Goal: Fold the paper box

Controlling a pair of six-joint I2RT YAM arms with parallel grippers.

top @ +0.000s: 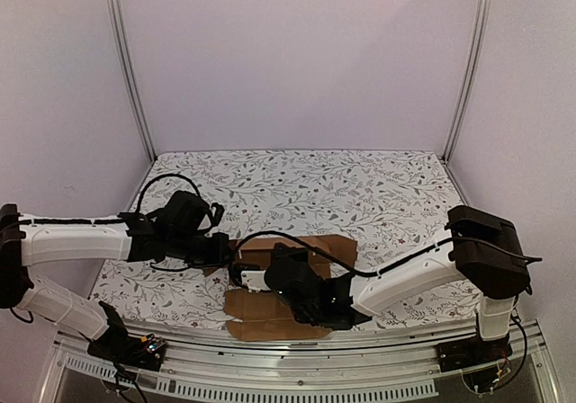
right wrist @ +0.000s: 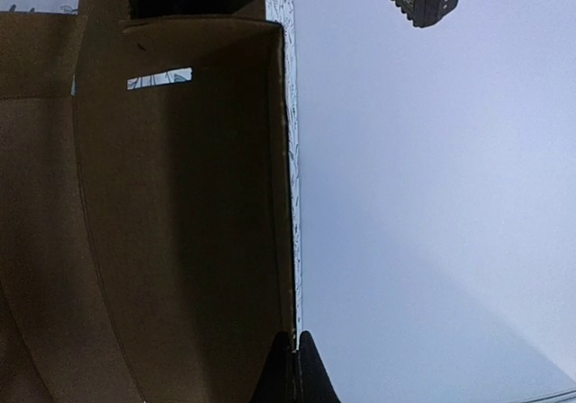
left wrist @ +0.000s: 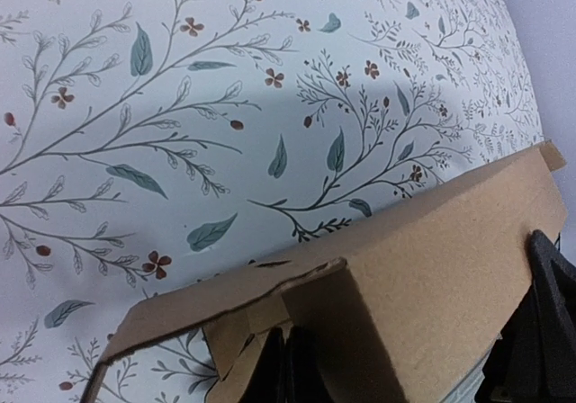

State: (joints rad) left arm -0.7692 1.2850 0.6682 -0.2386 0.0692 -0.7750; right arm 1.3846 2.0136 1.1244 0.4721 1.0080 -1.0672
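Angling inward, low | left pincer (left wrist: pixel 283 369), right pincer (right wrist: pixel 294 369) clamping paper box (top: pixel 267 318)

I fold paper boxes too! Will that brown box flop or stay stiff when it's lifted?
Probably fairly stiff: the box keeps a flat panel though only its edge is pinched in the right pincer. It likely bends mainly at its creases, where the flaps fold. It looks thin and hollow, so it is probably light.
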